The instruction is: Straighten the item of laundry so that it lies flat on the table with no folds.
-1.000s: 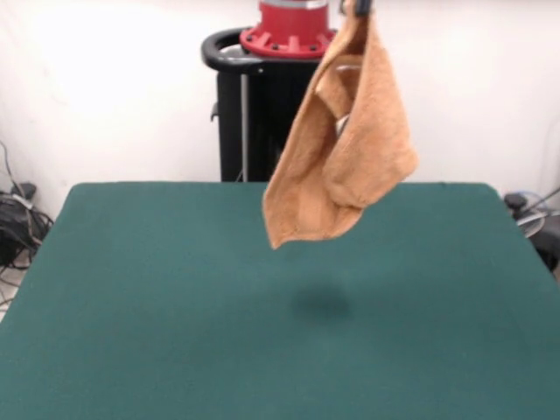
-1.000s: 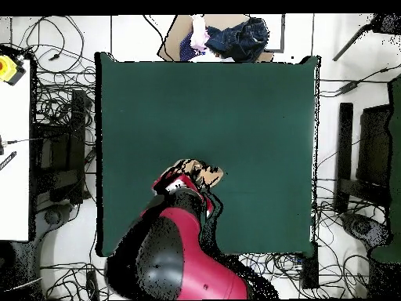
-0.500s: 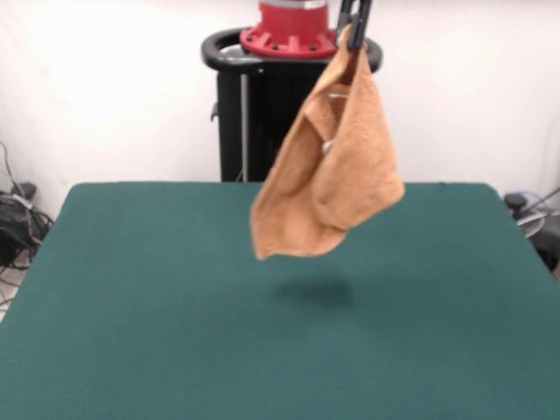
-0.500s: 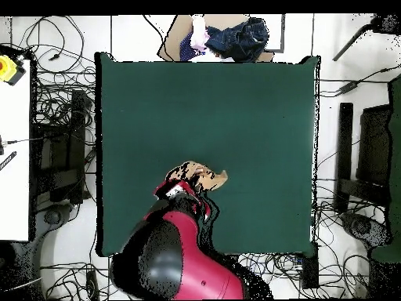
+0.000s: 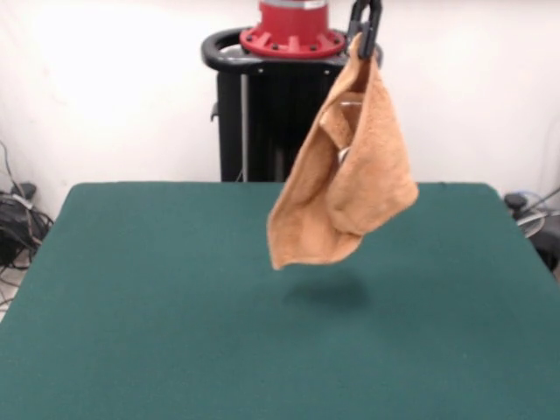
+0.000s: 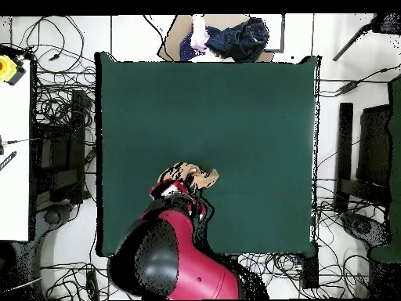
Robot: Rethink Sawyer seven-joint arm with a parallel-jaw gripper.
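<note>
The light orange towel (image 5: 346, 175) hangs crumpled and folded in the air above the dark green table (image 5: 175, 306), clear of its surface, with a shadow beneath it. My black gripper (image 5: 364, 35) is shut on the towel's top corner at the upper edge of the front view. From overhead only a scrap of the towel (image 6: 194, 175) shows beyond the red and black arm (image 6: 176, 251), which hides the gripper there.
The black pedestal (image 5: 262, 105) stands behind the table's far edge. Cables (image 6: 59, 117) lie on the floor round the table. A box with dark clothes (image 6: 231, 35) sits beyond one table edge in the overhead view.
The hanging towel has swung left and back to the right, and the gripper has come lower into the front view. It still holds the same corner.
</note>
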